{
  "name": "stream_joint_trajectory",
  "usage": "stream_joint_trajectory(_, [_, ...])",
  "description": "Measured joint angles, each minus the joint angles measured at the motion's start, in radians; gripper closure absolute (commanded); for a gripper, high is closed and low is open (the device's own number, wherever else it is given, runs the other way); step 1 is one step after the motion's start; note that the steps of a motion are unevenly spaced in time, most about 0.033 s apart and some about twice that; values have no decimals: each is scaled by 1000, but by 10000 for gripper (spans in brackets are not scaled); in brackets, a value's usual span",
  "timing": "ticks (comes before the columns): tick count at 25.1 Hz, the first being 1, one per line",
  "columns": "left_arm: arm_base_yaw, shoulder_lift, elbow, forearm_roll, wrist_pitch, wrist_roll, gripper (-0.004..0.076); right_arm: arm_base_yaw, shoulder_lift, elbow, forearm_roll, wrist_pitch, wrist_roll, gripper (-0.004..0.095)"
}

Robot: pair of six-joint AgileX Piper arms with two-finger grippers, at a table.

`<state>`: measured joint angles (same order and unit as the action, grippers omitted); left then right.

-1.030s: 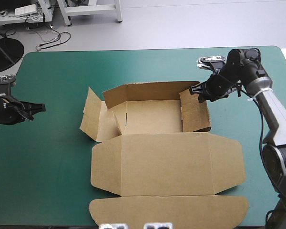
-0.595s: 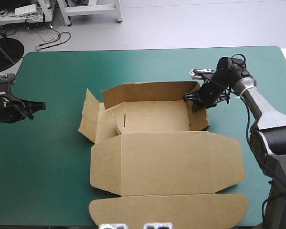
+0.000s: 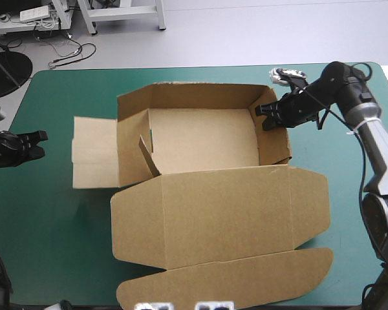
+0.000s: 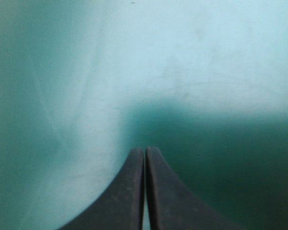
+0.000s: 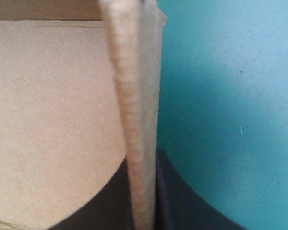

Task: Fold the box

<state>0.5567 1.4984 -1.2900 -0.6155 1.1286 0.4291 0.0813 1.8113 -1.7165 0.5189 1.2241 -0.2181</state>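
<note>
The brown box (image 3: 200, 152) stands in the middle of the teal-green table, its back and right walls raised and the wide lid (image 3: 226, 226) lying flat toward the front. My right gripper (image 3: 269, 116) is shut on the box's right wall near the back right corner. In the right wrist view that wall's edge (image 5: 137, 105) runs up between the black fingers (image 5: 175, 201), with the box's inside on one side and bare cover on the other. My left gripper (image 3: 39, 139) is shut at the table's left edge, holding nothing. Its closed fingertips (image 4: 145, 158) hover over bare cover.
The box's left flap (image 3: 94, 160) sticks out above the table toward my left gripper. A small inner flap (image 3: 147, 155) leans inside the left wall. The lid's tuck flap (image 3: 226, 281) reaches the front edge. Bare cover (image 3: 349, 194) lies right of the box.
The box has shifted left and toward the back, and its back and right walls now stand higher. My right gripper moved up and back with the right wall. My left gripper drew slightly left.
</note>
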Motion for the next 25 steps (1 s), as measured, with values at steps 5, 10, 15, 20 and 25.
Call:
stream_joint_trajectory(5, [70, 82, -1, -427, 78, 168, 721, -86, -143, -4, 127, 6, -47, 928])
stream_joint_trajectory(10, [-62, 81, -1, -652, 75, 185, 721, -88, -199, -5, 147, 24, -57, 927])
stream_joint_trajectory(15, [-165, 39, -1, -690, 76, 185, 721, -88, -199, -5, 148, 4, -48, 927])
stream_joint_trajectory(20, [-218, -31, -1, -693, 81, 185, 722, -88, -199, -5, 148, -27, -44, 926])
stream_joint_trajectory(25, [-249, -104, -1, -695, 84, 185, 722, -88, -199, -5, 148, -61, -40, 926])
